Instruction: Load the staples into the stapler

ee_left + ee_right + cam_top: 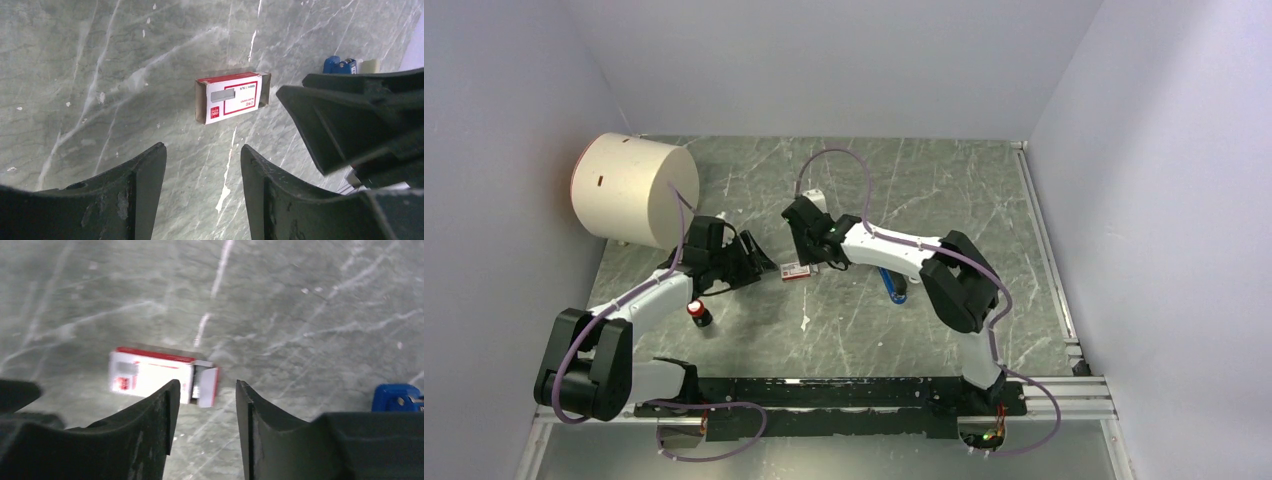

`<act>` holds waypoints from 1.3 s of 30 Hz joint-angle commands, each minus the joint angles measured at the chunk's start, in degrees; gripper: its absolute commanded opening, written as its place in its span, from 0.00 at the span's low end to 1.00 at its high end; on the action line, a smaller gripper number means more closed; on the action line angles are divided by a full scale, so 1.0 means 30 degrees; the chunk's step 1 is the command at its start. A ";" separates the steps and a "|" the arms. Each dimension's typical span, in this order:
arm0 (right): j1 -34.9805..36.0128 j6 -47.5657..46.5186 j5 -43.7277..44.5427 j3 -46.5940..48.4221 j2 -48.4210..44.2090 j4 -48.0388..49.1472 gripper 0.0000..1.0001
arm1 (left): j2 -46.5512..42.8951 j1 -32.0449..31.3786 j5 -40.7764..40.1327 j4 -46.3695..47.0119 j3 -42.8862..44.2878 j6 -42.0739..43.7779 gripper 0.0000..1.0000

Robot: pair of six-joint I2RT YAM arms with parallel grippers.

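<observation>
"Although the right arm (pixel 894 248) crosses over it, can the stapler (pixel 892 285) be found from above?"

"Only a blue sliver shows. It lies on the bench (pixel 984 200) under that arm's white link, to the right of the staple box (pixel 794 270) and apart from it. In the left wrist view its blue end sits far back beside a pale off-white piece (pixel 370 65), both too small to make out. The right wrist view cuts it off at the frame's edge."

"And the box?"

"Flat cardboard, red and white, with a flap (pixel 206 388) standing open at one end. Its print is too blurred to read from the right wrist, and one dark finger (pixel 160 415) hides a corner."

"How do the jaws stand?"

"The left jaws are parted, with bare veined green stone between the scuffed black fingers (pixel 142 195) and nothing grasped. The right jaws are likewise released, just beside the box, holding nothing."

"Anything else?"

"A smooth beige drum (pixel 629 190) lies on its side at the rear left. Near the left arm (pixel 649 295) stands a small red-and-black object (pixel 698 313), too small to identify."
</observation>
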 commanded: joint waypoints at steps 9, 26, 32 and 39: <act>-0.0172 -0.0051 -0.0403 0.1095 0.1236 -0.2024 0.54 | 0.0513 -0.0086 0.0200 0.0134 -0.0240 0.0682 0.63; -0.0214 -0.0176 0.0657 0.1441 0.1913 -0.3375 0.19 | 0.1780 -0.0110 0.0920 0.1463 -0.0197 0.0418 0.47; -0.0451 -0.0612 0.0120 0.1499 0.2032 -0.3165 0.26 | 0.1717 -0.0106 0.0935 0.2109 -0.0295 0.0194 0.51; -0.0956 -0.1174 -0.0641 0.1113 0.2045 -0.2685 0.22 | 0.2841 -0.0110 0.1912 0.3072 -0.0150 0.0321 0.50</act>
